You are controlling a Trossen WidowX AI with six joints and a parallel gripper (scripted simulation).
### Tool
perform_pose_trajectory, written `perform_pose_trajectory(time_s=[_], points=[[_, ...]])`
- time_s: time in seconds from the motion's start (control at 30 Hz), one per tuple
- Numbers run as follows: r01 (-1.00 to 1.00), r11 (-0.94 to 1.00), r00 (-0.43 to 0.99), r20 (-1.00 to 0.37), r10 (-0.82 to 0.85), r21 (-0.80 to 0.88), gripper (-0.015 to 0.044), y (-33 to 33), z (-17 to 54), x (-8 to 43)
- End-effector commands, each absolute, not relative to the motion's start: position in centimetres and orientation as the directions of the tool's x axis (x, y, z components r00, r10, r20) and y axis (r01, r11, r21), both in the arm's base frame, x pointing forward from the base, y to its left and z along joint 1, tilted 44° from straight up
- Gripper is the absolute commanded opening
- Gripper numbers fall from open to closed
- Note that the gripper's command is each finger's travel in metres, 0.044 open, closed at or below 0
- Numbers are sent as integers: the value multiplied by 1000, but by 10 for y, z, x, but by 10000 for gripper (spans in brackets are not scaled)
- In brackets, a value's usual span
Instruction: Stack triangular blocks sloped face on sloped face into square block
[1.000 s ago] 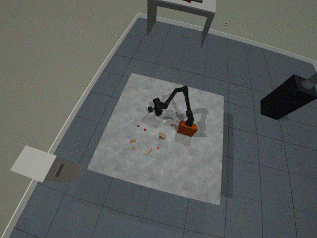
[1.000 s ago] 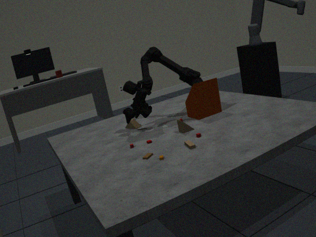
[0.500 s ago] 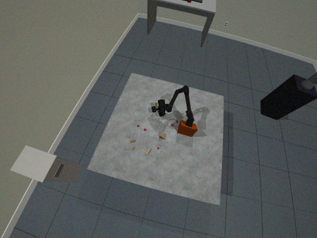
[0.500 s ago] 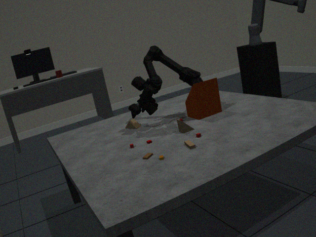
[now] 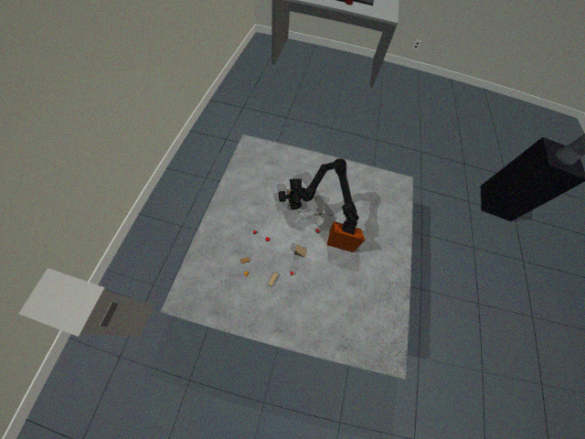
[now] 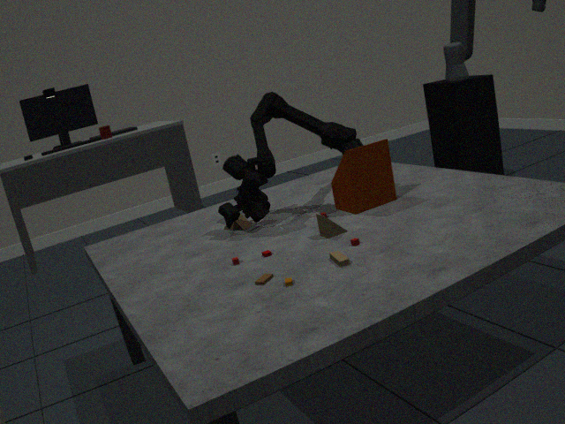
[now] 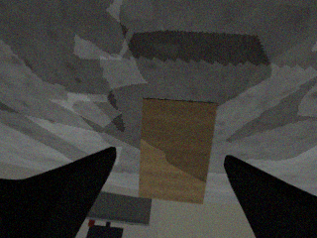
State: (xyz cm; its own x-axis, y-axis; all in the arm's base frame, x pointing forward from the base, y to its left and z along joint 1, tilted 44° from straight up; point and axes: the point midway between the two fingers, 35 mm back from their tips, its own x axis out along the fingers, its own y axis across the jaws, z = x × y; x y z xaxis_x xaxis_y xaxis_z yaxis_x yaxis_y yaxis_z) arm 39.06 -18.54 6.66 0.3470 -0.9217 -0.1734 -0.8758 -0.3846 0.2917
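One triangular wooden block (image 5: 288,191) (image 6: 243,223) (image 7: 177,149) lies on the table toward the far left, mostly covered by the hand in the top and exterior views. My gripper (image 5: 288,195) (image 6: 244,221) (image 7: 169,156) is open and low at this block. In the wrist view the block shows between the two fingertips, with a gap on each side; how far down the fingers reach beside it is unclear. The other triangular block (image 5: 300,250) (image 6: 329,227) rests on the table nearer the arm's base, its sloped face up, apart from the hand.
An orange box (image 5: 345,238) (image 6: 365,177) stands at the arm's base. Small wooden slabs (image 5: 244,260) (image 5: 272,278) (image 6: 264,279) (image 6: 339,259), an orange cube (image 5: 246,273) (image 6: 288,282) and several red cubes (image 5: 267,239) (image 6: 266,253) (image 6: 355,241) lie around the second triangular block.
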Motion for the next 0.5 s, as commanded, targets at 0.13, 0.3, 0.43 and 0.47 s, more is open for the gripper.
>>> perform_pose_trajectory(time_s=[0.13, 0.3, 0.43, 0.47], points=[[-869, -396, 355, -182, -917, 297, 440, -190, 66, 395], [-869, -396, 355, -182, -917, 297, 440, -190, 66, 395], [-872, -391, 351, -181, -919, 294, 361, -190, 66, 394], [-872, -391, 351, -181, -919, 294, 335, -190, 66, 394]])
